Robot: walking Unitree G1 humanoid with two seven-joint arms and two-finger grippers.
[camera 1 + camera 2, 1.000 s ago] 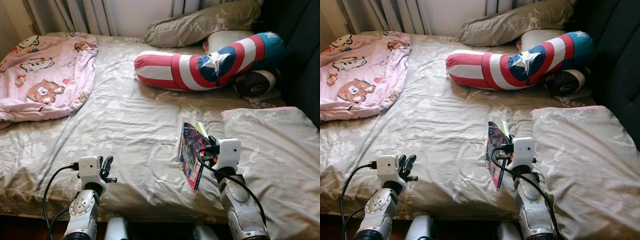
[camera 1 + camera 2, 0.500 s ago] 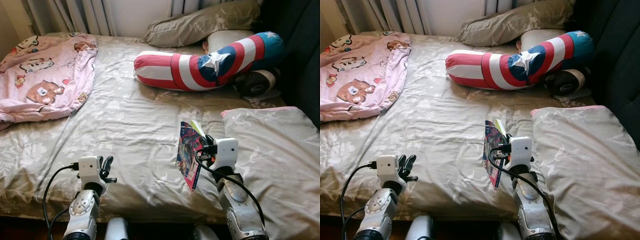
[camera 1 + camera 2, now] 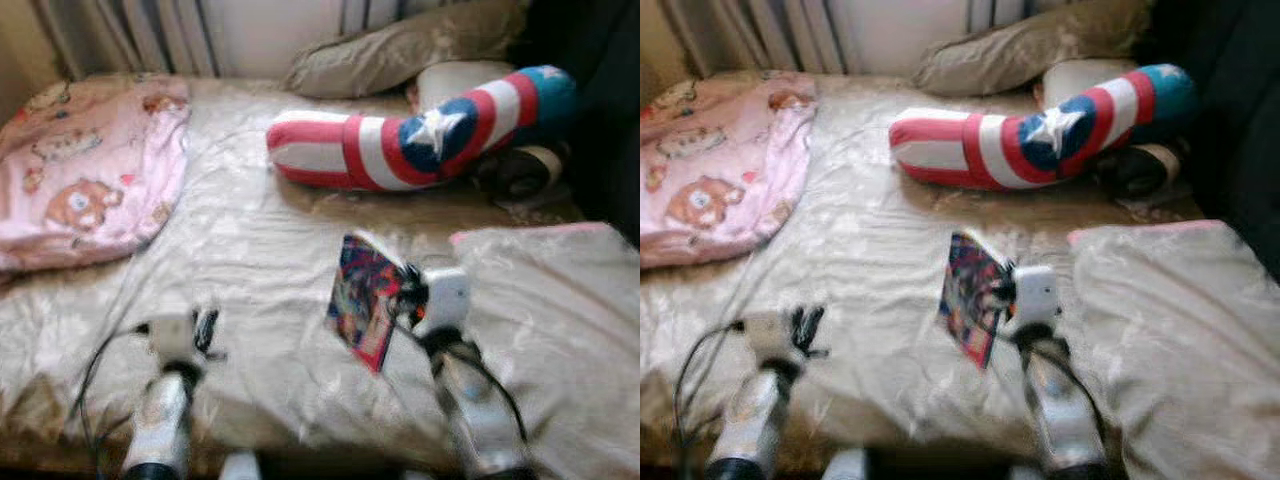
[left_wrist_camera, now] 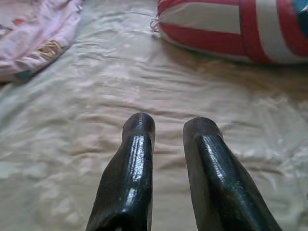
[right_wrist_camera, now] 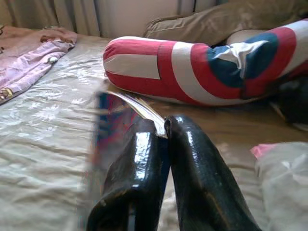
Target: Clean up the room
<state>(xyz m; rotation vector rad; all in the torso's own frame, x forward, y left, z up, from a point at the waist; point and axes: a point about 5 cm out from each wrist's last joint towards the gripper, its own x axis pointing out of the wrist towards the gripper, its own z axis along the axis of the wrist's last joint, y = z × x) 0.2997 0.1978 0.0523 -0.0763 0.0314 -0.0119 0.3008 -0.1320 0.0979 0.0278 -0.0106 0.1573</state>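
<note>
Bed (image 3: 250, 230) with a wrinkled tan sheet spans the head views, both blurred. Along its far side lies a long red, white and blue striped bolster (image 3: 420, 140), long axis running left to right, with a tan pillow (image 3: 410, 50) behind it near the curtains. A pink cartoon blanket (image 3: 85, 165) is bunched at the far left, and a second tan pillow with a pink edge (image 3: 540, 290) sits on the right, just beside the right arm. The task's thing in hand is a thin colourful book (image 3: 362, 300): lifted clear of the sheet, tilted, cover facing the robot's left, long axis sloping down toward the robot. The right gripper (image 5: 161, 132) is pinched closed on it, edge caught between the two black fingers (image 5: 192, 159), the rest of the book sticking out to the left of them and slightly ahead. So the book lies on the inner side of the right gripper, between the two arms but much nearer the right. The left gripper (image 4: 168, 125) hovers low over bare sheet, well apart from the book, fingers slightly parted and holding nothing. Judgement: the carry stays with the right arm; where the book should go is not shown.
</note>
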